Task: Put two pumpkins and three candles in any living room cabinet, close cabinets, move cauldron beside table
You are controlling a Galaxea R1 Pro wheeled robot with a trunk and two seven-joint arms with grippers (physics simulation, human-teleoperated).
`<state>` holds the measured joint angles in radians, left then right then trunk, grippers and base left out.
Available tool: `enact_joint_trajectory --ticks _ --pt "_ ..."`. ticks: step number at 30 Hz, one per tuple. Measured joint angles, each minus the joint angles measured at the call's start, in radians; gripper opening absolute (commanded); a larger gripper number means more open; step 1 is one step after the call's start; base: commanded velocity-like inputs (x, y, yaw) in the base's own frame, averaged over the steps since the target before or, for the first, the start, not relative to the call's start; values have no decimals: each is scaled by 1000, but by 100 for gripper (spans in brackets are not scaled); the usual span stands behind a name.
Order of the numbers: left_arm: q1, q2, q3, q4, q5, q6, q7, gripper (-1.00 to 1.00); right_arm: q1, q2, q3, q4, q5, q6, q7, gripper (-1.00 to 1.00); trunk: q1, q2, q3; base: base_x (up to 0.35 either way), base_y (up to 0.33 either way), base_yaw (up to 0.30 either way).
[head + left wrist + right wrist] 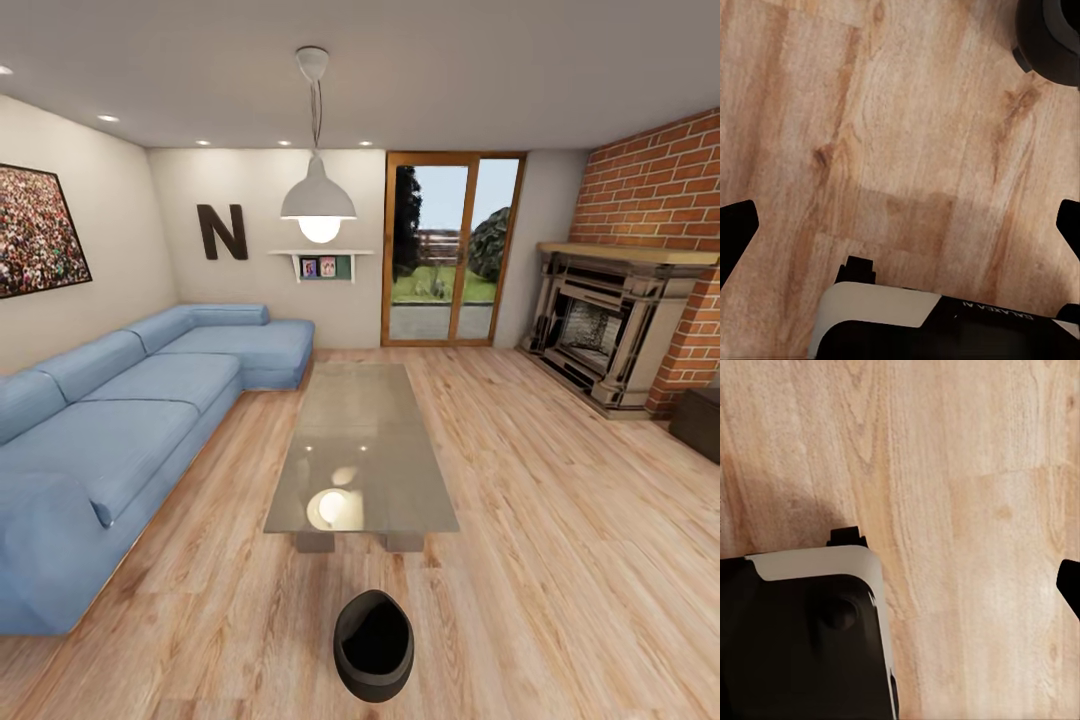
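The black cauldron (374,645) stands upright on the wood floor, mouth up, a short way in front of the near end of the glass-topped table (380,400). At the right edge, past the fireplace, a dark-brown corner of the cabinet (698,422) shows. The pumpkins and the candles are out of view. My left gripper (900,225) hangs open over bare floor, its fingertips (736,232) spread to both sides of the left wrist view. The right gripper (900,585) is open too, with one fingertip (1069,585) at the side of the right wrist view and nothing held.
A blue corner sofa (110,430) runs along the left wall. The brick fireplace (610,330) stands at the right, and a glass door (450,250) at the back. My white-and-black body (802,637) sits below both wrists. A dark rounded thing (1050,37) sits nearby on the floor.
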<state>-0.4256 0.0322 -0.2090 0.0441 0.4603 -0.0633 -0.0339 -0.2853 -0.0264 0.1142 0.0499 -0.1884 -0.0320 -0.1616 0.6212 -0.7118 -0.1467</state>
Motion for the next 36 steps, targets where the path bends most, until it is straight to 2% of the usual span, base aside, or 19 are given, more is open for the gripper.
enact_joint_trajectory --ticks 9,11,13,14,17,18,21,26,28,36 --pt "13 4 0 2 -1 4 9 100 0 0 0 -1 0 0 0 100 -35 63 28 0 0 0" --pt "27 8 -2 4 -2 39 12 100 0 -1 -1 -1 -1 0 0 100 -42 77 35 0 0 0" --pt "30 26 -3 5 -4 87 17 100 0 -1 -1 -1 -1 -1 0 100 -50 91 41 0 0 0" --pt "31 44 -4 5 -4 118 19 100 0 -1 -1 -1 -1 -1 0 100 -54 98 44 0 0 0" --pt "32 77 -4 5 -5 147 21 100 0 -1 -1 -1 -2 -1 0 100 -65 119 53 0 0 0" --pt "45 121 -5 5 -5 167 22 100 0 -1 0 -1 -2 -1 0 100 -69 126 57 0 0 0" --pt "69 149 -5 4 -6 175 23 100 0 -2 0 -1 -2 -1 0 100 -81 147 66 0 0 0" --pt "128 164 -5 4 -18 179 23 100 0 -2 0 -1 -2 0 0 100 -100 182 82 0 0 0" --pt "157 166 -5 4 -33 178 22 100 0 -2 0 -1 -1 0 0 100 -108 196 88 0 0 0" --pt "188 164 -4 0 -42 156 21 100 0 -2 0 -1 0 0 0 100 -138 253 113 0 0 0"
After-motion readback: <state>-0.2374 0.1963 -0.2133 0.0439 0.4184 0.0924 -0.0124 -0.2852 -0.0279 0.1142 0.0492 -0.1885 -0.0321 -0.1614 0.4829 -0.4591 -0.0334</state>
